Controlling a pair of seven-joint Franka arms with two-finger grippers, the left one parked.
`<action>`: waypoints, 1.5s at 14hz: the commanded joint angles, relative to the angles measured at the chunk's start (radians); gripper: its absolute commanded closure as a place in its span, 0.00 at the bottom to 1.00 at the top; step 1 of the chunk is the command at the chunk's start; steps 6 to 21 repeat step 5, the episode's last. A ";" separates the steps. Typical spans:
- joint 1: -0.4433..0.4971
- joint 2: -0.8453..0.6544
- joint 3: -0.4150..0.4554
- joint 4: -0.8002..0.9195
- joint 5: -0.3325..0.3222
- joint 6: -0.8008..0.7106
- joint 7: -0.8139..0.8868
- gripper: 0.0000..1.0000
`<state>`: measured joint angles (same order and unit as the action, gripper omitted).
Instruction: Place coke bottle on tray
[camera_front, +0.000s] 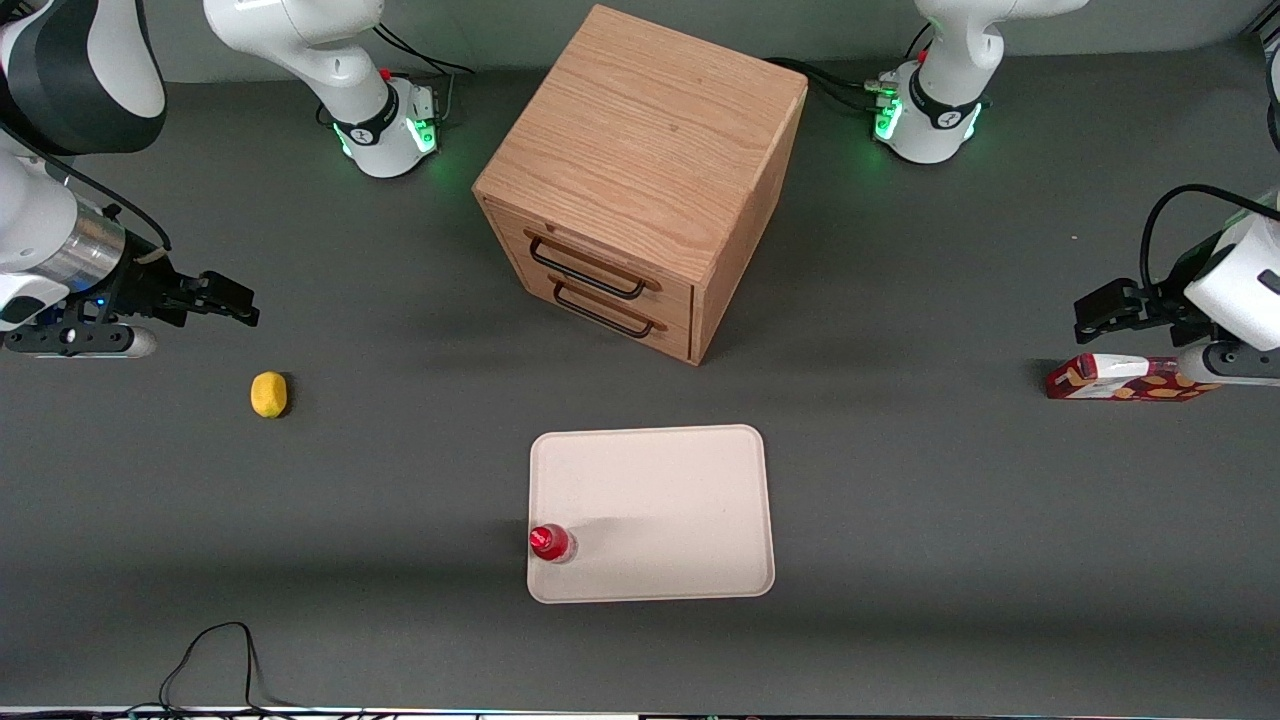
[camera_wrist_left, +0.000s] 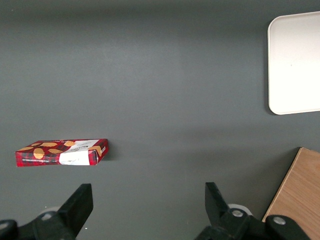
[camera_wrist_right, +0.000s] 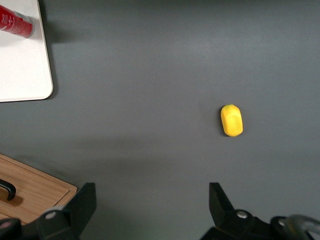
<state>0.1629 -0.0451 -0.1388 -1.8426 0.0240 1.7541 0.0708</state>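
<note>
Coke bottle (camera_front: 549, 542) upright on tray (camera_front: 660, 500) corner, well apart from empty, open hand (camera_front: 232, 303); grey tabletop (camera_front: 400, 500).

Matt cream tray (camera_front: 660, 480), grainy wooden cabinet (camera_front: 640, 150).

A wooden drawer cabinet (camera_front: 640, 185) with two black handles stands mid-table. A yellow lemon (camera_front: 268, 394) lies toward the working arm's end. A red-and-orange patterned carton (camera_front: 1120, 380) lies toward the parked arm's end.

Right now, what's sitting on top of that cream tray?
Only the coke bottle, upright near a corner of the tray. The tray around the bottle is bare. The open gripper hangs over the table near the lemon.
</note>
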 joint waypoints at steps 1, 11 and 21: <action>-0.052 0.002 0.054 0.028 0.008 -0.007 -0.014 0.00; -0.074 -0.001 0.053 0.040 0.010 -0.011 -0.011 0.00; -0.074 -0.001 0.053 0.040 0.010 -0.011 -0.011 0.00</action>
